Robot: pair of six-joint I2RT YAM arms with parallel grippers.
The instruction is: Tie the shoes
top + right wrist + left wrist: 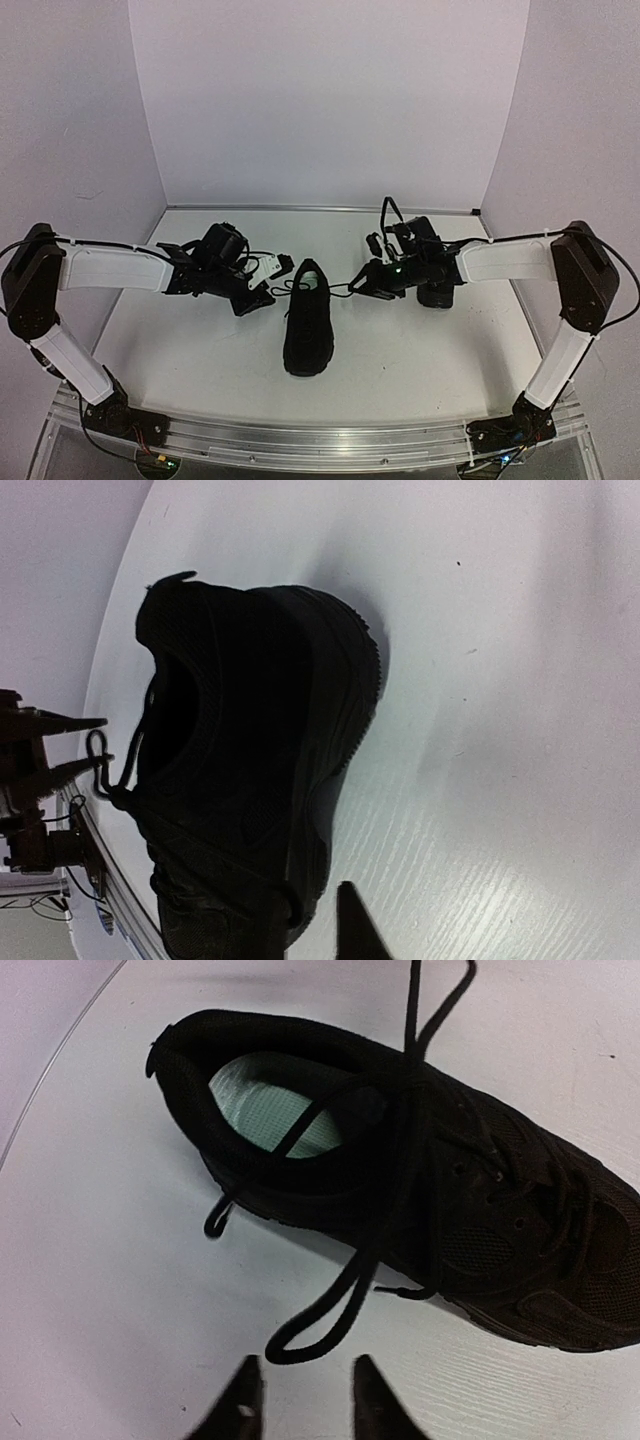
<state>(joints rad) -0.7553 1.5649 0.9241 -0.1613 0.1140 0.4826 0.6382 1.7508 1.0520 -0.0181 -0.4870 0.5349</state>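
Observation:
One black shoe [306,322] lies mid-table, toe toward the near edge; the left wrist view shows its pale green insole [268,1112]. One lace loop [318,1332] lies on the table just beyond my left gripper [305,1392], which is open and empty. Another loop [437,1000] runs off toward my right gripper [358,283]. In the right wrist view, one fingertip [352,920] stands beside the shoe's sole [340,730]. The other is lost against the black shoe. I see no lace in it. A dark shape [438,294] under the right wrist may be the second shoe.
White table [420,370] with white walls at the back and sides. The left gripper [55,742] and its lace loop show at the left edge of the right wrist view. An aluminium rail [320,440] runs along the near edge.

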